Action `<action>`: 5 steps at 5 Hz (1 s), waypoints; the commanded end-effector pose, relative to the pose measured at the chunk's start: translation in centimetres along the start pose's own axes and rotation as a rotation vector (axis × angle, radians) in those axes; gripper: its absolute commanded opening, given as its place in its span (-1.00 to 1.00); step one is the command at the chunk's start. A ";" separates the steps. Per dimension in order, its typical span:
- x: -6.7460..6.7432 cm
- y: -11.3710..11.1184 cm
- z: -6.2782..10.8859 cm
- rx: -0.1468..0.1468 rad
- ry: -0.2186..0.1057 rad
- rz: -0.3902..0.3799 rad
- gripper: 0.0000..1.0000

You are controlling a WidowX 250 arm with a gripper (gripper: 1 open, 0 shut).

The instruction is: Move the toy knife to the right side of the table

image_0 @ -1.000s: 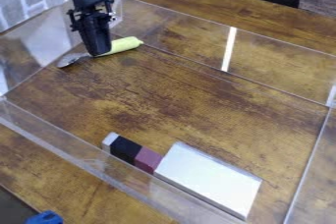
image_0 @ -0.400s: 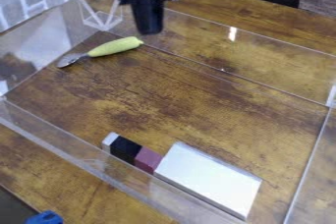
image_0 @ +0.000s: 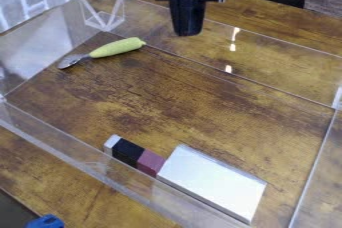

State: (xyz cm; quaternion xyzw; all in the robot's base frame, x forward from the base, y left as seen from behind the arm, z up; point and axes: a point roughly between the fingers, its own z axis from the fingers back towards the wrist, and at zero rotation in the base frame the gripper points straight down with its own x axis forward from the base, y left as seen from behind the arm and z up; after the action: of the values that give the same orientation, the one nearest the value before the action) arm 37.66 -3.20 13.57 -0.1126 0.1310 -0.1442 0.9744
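- Dark wood-grain table (image_0: 201,112) sits inside low clear walls.
- At far left, the toy knife (image_0: 110,49) lies flat on the wood.
- Well right of it, the gripper (image_0: 187,30) hangs closed and empty.
- Near the front edge lies a grey rectangle (image_0: 201,180).

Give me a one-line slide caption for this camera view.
Shut gripper hovers empty over the table, while the toy knife lies untouched at the left and a grey rectangle sits near the front.

The toy knife (image_0: 107,50) has a lime yellow-green handle and a silvery grey blade. The table (image_0: 201,102) is dark brown wood grain. The gripper (image_0: 187,27) is black. The flat rectangle (image_0: 187,177) is pale grey with a black-and-maroon end.
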 end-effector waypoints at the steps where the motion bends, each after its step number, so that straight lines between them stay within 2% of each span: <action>1: -1.3 -2.7 3.3 0.075 -0.109 -0.063 -1.00; 2: -1.3 -3.1 2.6 0.102 -0.110 -0.082 -1.00; 3: -1.3 -3.3 1.8 0.129 -0.118 -0.099 1.00; 4: -1.3 -3.4 1.0 0.148 -0.128 -0.112 -1.00; 5: -1.0 -3.5 0.0 0.170 -0.148 -0.125 -1.00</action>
State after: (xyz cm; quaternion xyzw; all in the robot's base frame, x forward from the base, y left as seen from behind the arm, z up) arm 36.06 -5.75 11.41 -0.0535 0.0883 -0.1969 0.9750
